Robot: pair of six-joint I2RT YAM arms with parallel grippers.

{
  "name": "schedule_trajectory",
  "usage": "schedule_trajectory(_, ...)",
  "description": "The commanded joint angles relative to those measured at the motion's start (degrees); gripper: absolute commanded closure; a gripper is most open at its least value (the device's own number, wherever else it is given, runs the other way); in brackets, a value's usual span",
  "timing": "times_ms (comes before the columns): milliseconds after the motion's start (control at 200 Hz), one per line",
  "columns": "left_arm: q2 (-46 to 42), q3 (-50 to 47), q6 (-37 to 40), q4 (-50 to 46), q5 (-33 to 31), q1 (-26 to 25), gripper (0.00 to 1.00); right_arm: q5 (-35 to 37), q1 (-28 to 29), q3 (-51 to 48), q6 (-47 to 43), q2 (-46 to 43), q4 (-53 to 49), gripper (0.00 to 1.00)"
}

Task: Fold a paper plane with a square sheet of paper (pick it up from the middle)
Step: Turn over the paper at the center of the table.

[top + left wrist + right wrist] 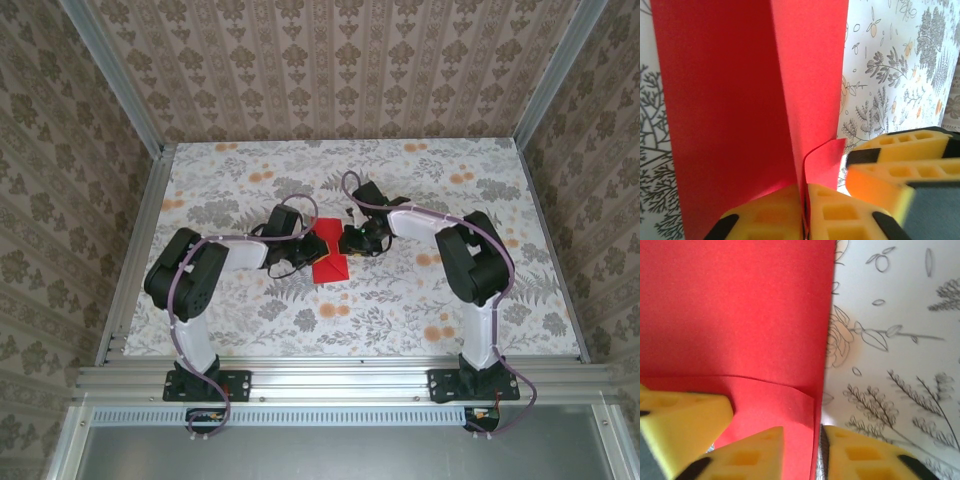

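Table (420, 300): the biggest thing in front of you. It is a flat top printed with grey leaves and orange blossoms, and it spreads out on every side of the square sheet of paper.
Square sheet of paper (330, 264): your landmark. It is plain, matt, bright red and sits about the middle of the table. It is folded into a straight-edged oblong, and from above it only looks narrow at the middle because the grippers cover its sides.
Handling: expect it to be very light, thin and floppy. It will likely bend rather than resist and keep any crease you press into it. It may tear or slide out if you pull the two grips apart.
Where to hold: the raised middle fold looks like the best place, since a loose corner would probably just droop.
Left gripper (805, 216): at the sheet's left side. Its jaws are pressed together on an upright fold of the sheet, with red paper pinched between them.
Right gripper (802, 452): at the sheet's right side. Its jaws stand a little apart and the sheet's edge runs between them. It does not look clamped.
Fingers (840, 215): yellow and blocky, moulded with square pockets and with dark patches at the corners. On the left gripper they touch the sheet.
Paper lip: a small rounded curl of the sheet, just beside the left gripper's fingers.
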Motion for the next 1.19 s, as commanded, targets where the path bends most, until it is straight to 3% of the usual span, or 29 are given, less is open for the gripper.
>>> schedule_trajectory(0,-2.9,2.1,3.9,-4.9,-2.0,0.5,0.93,2.3,-1.0,-2.1,2.2,-8.6,1.0,0.60)
schedule_trajectory(205,-13.8,5.6,14.3,-23.9,-11.9,1.9,0.97,9.6,-3.5,-8.7,4.0,-19.8,4.3,0.37)
schedule_trajectory(405,-19.8,16.4,25.8,-51.7,-31.2,1.9,0.97,14.4,-4.2,-14.8,4.3,-26.0,8.4,0.15)
schedule_trajectory(550,-19.3,24.4,29.9,-64.9,-46.4,0.8,0.97,16.2,-4.3,-17.4,4.6,-28.6,10.9,0.01)
schedule_trajectory(700,-14.5,29.4,30.2,-71.0,-57.0,-1.7,0.97,18.2,-4.4,-18.1,4.6,-28.9,10.8,0.00)
schedule_trajectory(960,1.0,35.6,24.2,-76.8,-67.4,-7.4,0.96,18.7,-5.1,-18.3,4.9,-29.0,9.4,0.00)
schedule_trajectory(1190,10.0,38.4,21.8,-74.9,-64.6,-12.4,0.96,18.8,-5.8,-18.2,5.1,-29.3,8.4,0.01)
